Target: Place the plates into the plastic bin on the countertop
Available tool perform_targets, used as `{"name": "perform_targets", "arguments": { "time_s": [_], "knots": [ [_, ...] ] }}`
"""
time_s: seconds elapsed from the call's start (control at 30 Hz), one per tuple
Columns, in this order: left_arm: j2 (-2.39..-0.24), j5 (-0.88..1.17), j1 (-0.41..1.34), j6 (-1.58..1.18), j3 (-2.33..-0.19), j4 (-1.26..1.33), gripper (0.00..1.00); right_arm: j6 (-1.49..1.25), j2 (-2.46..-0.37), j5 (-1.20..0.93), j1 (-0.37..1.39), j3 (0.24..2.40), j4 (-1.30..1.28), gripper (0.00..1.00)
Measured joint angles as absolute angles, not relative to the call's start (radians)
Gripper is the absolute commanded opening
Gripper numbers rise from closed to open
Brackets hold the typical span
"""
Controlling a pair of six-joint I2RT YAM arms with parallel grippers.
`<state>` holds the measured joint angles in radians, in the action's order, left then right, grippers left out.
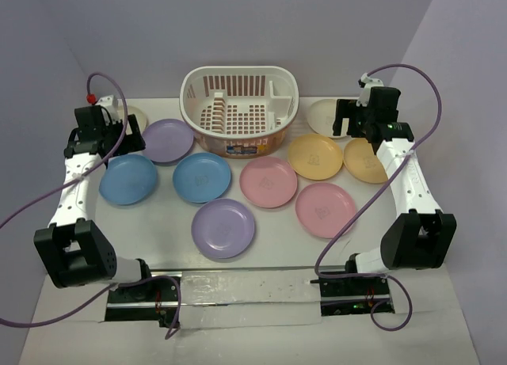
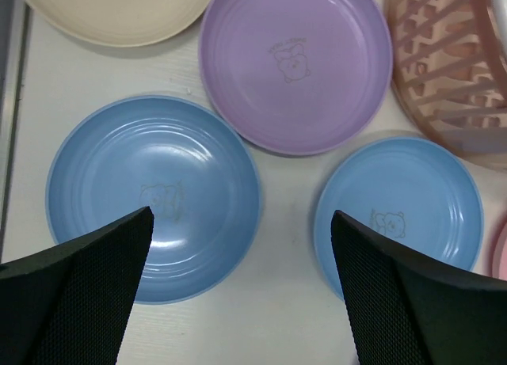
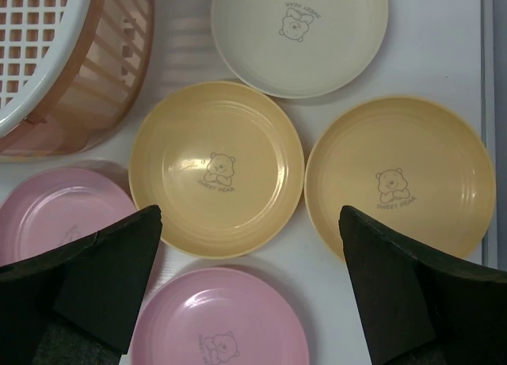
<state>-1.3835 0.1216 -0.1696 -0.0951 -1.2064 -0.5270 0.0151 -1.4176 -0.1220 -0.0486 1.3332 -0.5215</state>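
The cream slotted bin (image 1: 238, 112) stands empty at the back centre. Several plates lie flat on the white countertop (image 1: 269, 242) in front of it: lilac (image 1: 167, 139), blue (image 1: 127, 179), blue (image 1: 202, 177), lilac (image 1: 223, 228), pink (image 1: 268, 181), pink (image 1: 325, 209), yellow-orange, yellow-orange (image 1: 314, 156), (image 1: 363, 161) and cream (image 1: 323, 117). My left gripper (image 1: 131, 135) hangs open and empty above the gap between the two blue plates (image 2: 154, 195), (image 2: 400, 207). My right gripper (image 1: 347, 121) hangs open and empty above the yellow-orange plates (image 3: 215, 169), (image 3: 400, 183).
A second cream plate (image 2: 119, 9) lies at the back left, mostly hidden by the left arm in the top view. Lilac walls close in the back and sides. The bin's wall (image 2: 447, 72) is just right of the lilac plate (image 2: 295, 64).
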Motion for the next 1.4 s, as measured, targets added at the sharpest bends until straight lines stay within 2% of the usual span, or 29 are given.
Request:
{"name": "perform_targets", "arguments": {
  "time_s": [0.13, 0.43, 0.73, 0.97, 1.2, 1.4],
  "knots": [
    [-1.478, 0.059, -0.205, -0.152, -1.307, -0.56, 0.96, 0.015, -1.421, -0.123, -0.049, 1.335, -0.523, 1.0],
    [-1.871, -0.092, -0.323, -0.292, -1.677, -0.629, 0.99, 0.001, -1.431, -0.119, -0.051, 1.337, -0.533, 1.0],
    [-2.232, -0.113, -0.395, -0.396, -1.977, -0.718, 0.91, -0.024, -1.469, -0.111, -0.051, 1.364, -0.54, 1.0],
    [-2.335, -0.105, -0.396, -0.439, -2.063, -0.719, 0.86, -0.025, -1.508, -0.103, -0.051, 1.372, -0.548, 1.0],
    [-2.403, -0.096, -0.39, -0.46, -2.122, -0.709, 0.73, -0.025, -1.532, -0.097, -0.051, 1.375, -0.549, 1.0],
    [-2.447, -0.088, -0.384, -0.461, -2.133, -0.69, 0.51, -0.025, -1.549, -0.094, -0.051, 1.385, -0.558, 1.0]
  ]
}}
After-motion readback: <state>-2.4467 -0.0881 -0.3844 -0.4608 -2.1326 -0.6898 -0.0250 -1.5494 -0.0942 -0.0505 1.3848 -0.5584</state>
